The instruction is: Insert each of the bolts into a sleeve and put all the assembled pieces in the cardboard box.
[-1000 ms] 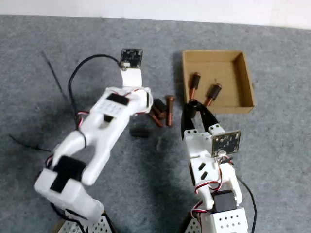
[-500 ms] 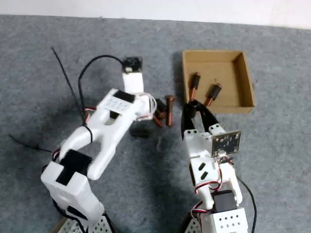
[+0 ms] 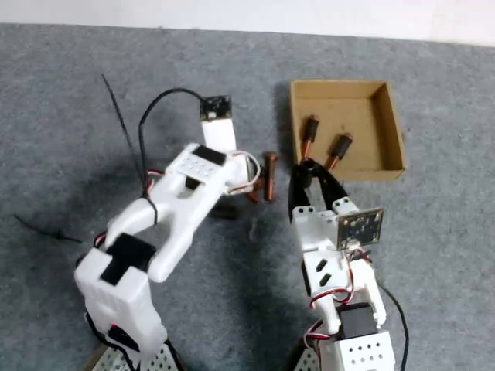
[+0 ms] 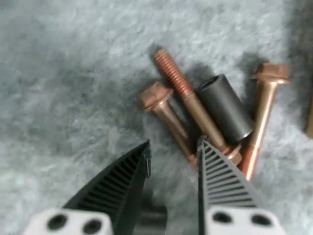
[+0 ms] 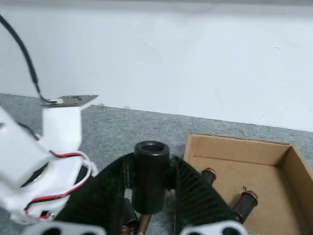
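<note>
On the grey carpeted table (image 3: 69,93), seen from above: 1 left arm (image 3: 178,209), white, reaching across from the near left corner towards the middle of the table, its far end over a cluster of loose parts. 1 right arm (image 3: 340,263), white, standing at the near right and pointing at the near wall of the box. 1 cardboard box (image 3: 352,112), open-topped, at the far right of the table, holding 2 assembled pieces (image 3: 309,133), each a copper bolt in a dark sleeve, lying side by side near the wall closest to the arms; the right wrist view shows the same pair (image 5: 244,203) on the box floor. 1 right gripper (image 5: 151,171), black, closed on both sides of 1 black sleeve (image 5: 150,176) held upright, open end on top, just short of the box. 1 left gripper (image 4: 174,143), black, its jaws parted by a moderate gap with nothing held between them, tips low over the cluster. 1 loose dark sleeve (image 4: 225,107), lying on the table between 2 bolts and touching the long bolt (image 4: 195,107), whose threaded end points away from the gripper. 1 short bolt (image 4: 164,110), beside the long one, its shaft running towards the gap between the tips. 1 third bolt (image 4: 261,115), on the sleeve's other side, head farthest from the gripper.
</note>
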### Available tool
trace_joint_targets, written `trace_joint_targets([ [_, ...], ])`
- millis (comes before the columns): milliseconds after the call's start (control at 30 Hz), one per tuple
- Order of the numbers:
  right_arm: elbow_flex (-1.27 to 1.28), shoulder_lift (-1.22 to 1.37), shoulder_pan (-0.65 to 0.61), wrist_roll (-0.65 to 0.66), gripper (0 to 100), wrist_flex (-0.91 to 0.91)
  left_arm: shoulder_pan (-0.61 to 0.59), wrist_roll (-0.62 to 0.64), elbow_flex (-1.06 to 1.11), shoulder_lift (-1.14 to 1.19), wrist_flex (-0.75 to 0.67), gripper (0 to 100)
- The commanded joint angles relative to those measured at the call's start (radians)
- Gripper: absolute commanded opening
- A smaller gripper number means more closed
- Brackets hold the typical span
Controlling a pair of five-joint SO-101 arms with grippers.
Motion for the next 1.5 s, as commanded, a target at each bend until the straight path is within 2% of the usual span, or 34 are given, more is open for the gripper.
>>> trace_joint_targets([
  [0,0.119,-0.027,0.012,0.012,1.0,-0.001,0.025,0.011,-0.094,0.054,-0.011,15],
  [167,0.119,-0.028,0.012,0.012,1.0,-0.001,0.015,0.078,-0.183,0.140,-0.009,15],
  [500,0.119,-0.031,0.012,0.012,1.0,-0.001,0.002,0.104,-0.222,0.206,-0.009,15],
  [600,0.119,-0.030,0.012,0.012,1.0,-0.001,-0.019,0.150,-0.236,0.206,0.058,15],
  [800,0.119,-0.030,0.012,0.012,1.0,-0.001,-0.050,0.150,-0.268,0.209,0.173,14],
  [933,0.119,-0.030,0.012,0.012,1.0,-0.001,-0.065,0.146,-0.272,0.217,0.170,0],
  [1000,0.119,-0.030,0.012,0.012,1.0,-0.001,-0.068,0.146,-0.277,0.232,0.170,2],
  [1167,0.119,-0.031,0.012,0.012,1.0,-0.001,-0.064,0.141,-0.277,0.237,0.175,0],
  [1233,0.119,-0.033,0.012,0.012,1.0,-0.001,-0.065,0.101,-0.280,0.229,0.175,0],
  [1333,0.119,-0.033,0.012,0.012,1.0,-0.002,-0.065,0.034,-0.275,0.160,0.183,0],
  [1467,0.119,-0.035,0.012,0.012,1.0,-0.002,-0.067,0.021,-0.189,0.007,0.184,0],
])
